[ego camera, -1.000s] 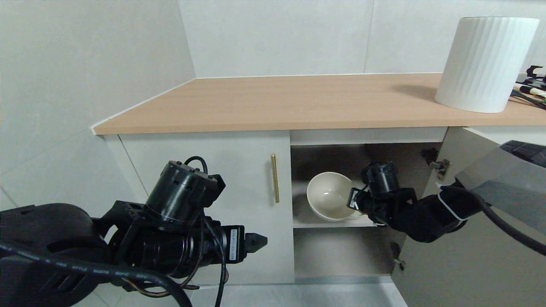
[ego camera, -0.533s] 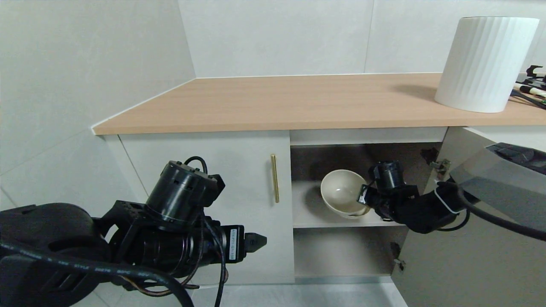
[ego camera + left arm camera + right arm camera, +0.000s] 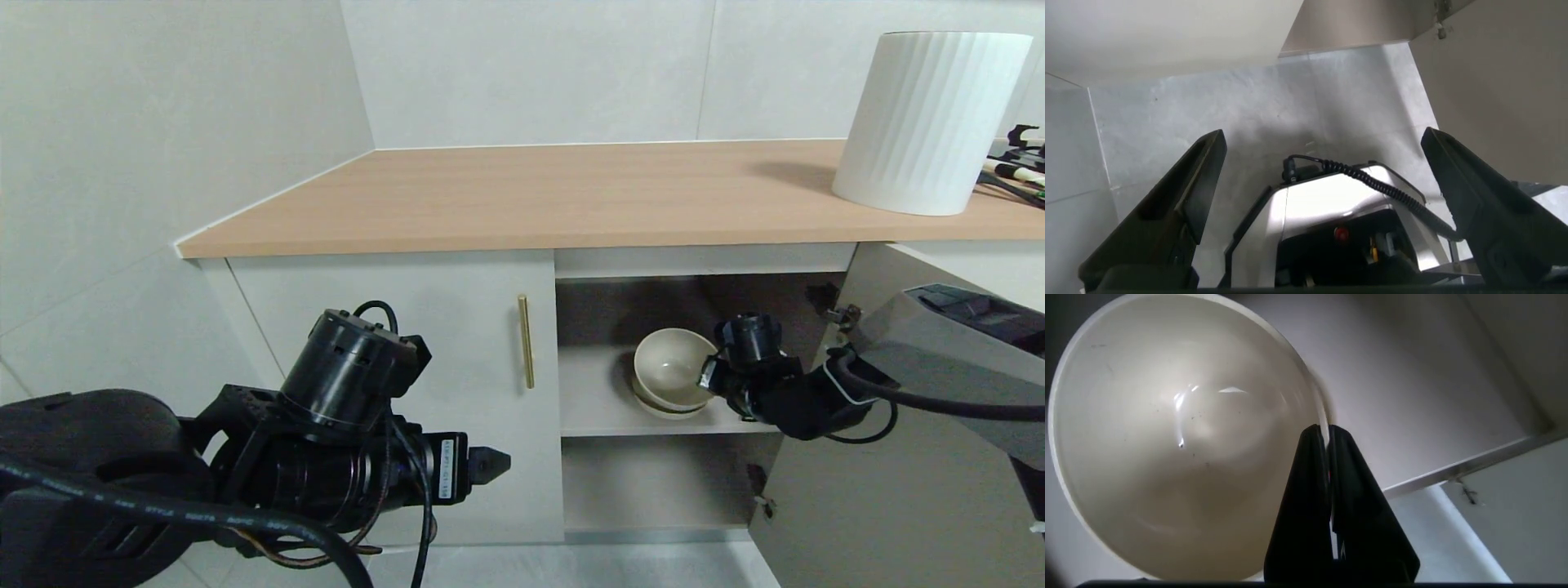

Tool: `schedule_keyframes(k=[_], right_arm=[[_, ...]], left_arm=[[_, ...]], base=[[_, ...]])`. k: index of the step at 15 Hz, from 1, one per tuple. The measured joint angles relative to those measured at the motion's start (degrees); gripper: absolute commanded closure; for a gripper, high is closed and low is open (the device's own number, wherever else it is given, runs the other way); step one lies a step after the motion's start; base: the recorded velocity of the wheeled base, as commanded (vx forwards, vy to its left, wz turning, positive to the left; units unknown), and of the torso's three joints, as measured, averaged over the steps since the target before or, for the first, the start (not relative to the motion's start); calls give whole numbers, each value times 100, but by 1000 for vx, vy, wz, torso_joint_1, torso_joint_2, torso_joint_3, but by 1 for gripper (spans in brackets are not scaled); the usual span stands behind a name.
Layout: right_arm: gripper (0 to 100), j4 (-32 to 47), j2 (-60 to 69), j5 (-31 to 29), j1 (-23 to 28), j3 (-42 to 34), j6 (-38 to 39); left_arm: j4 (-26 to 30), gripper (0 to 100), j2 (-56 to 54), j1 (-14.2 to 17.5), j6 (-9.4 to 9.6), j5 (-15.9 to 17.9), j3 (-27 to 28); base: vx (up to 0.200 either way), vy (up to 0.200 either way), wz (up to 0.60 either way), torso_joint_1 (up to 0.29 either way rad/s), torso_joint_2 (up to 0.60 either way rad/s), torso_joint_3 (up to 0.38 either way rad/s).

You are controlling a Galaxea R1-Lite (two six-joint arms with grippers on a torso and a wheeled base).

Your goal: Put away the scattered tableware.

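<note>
Worktop (image 3: 531,196) runs wide over the cabinet (image 3: 702,261). A ribbed white cylinder (image 3: 931,122) stands on its right end, well apart from the action. The open door (image 3: 857,506) swings out at right. The shut door (image 3: 326,282) with a brass handle (image 3: 526,341) closes off the left half.

The bowl (image 3: 669,367) is inside the open half, low over the upper shelf (image 3: 596,392). It is tipped, with its mouth facing left and up. It is round, so it has no long axis. I see a pale rim under it but can't tell if that is a 2nd bowl.

The right claw (image 3: 709,377) reaches in past the open door's hinge side. From the head view I get the placement. The right wrist view shows 2 fingers (image 3: 1351,482) nipping the bowl's rim, 1 inside and 1 outside.

The left claw (image 3: 1323,143) hangs low in front of the shut door. In its wrist view the fingers are spread wide with nothing between, grey floor (image 3: 1249,106) beyond.
</note>
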State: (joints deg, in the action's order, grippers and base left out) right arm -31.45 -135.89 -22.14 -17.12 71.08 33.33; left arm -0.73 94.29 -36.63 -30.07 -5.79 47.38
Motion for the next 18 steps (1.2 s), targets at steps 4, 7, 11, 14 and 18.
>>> schedule_keyframes(k=[4,7,11,14,18], right_arm=[[100,30,-88,0,4,69,-11],[100,44,-122,-2,12,107,-10],[0,37,-135,0,9,118,-11],[0,37,-135,17,9,113,-10],[0,50,-118,17,6,80,-10]], left_arm=[[0,0,2,0,0,0,-1],[0,0,2,-2,0,0,-1],[2,0,2,-2,-2,0,-1],[2,0,0,-2,-2,0,-1],[5,0,-9,-2,-2,2,-1]], base=[[0,0,0,0,0,0],[0,0,0,0,0,0],[0,0,0,0,0,0],[0,0,0,0,0,0],[0,0,0,0,0,0]])
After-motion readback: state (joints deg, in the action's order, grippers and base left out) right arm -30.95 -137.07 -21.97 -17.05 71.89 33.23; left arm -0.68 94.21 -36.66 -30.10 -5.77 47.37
